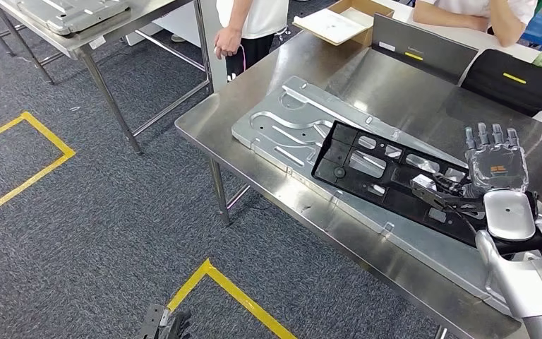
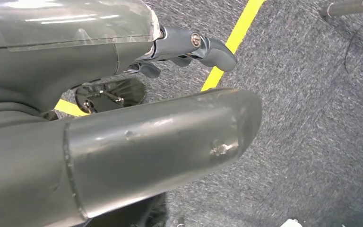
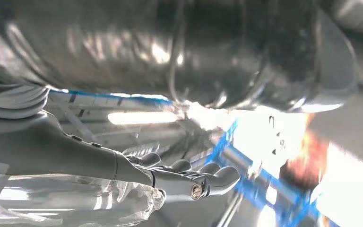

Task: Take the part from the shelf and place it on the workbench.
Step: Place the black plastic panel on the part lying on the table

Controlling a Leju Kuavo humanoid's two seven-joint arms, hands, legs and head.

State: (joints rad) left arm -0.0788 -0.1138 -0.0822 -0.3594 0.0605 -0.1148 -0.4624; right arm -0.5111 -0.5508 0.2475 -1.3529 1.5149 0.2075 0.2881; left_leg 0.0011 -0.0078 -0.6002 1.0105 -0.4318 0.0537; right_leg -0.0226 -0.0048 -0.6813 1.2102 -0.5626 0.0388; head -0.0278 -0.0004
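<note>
The black flat part (image 1: 374, 173) lies on a long silver metal plate (image 1: 282, 127) on the steel workbench (image 1: 409, 92). My right hand (image 1: 495, 166) hovers over the right end of the black part, palm down, fingers straight and apart, with the thumb close to the part's edge. In the right wrist view the right hand (image 3: 179, 177) holds nothing and sits just above the shiny surface. My left hand (image 1: 166, 325) hangs low beside the workbench over the carpet. The left wrist view shows that hand (image 2: 184, 45) loosely spread and holding nothing.
A second steel table (image 1: 77, 42) carrying a silver part (image 1: 70, 14) stands at the back left. A person (image 1: 250, 28) stands behind the workbench. A cardboard box (image 1: 346, 21), a grey laptop (image 1: 423, 49) and a black case (image 1: 512, 78) sit at the workbench's far side. Yellow tape (image 1: 233, 296) marks the floor.
</note>
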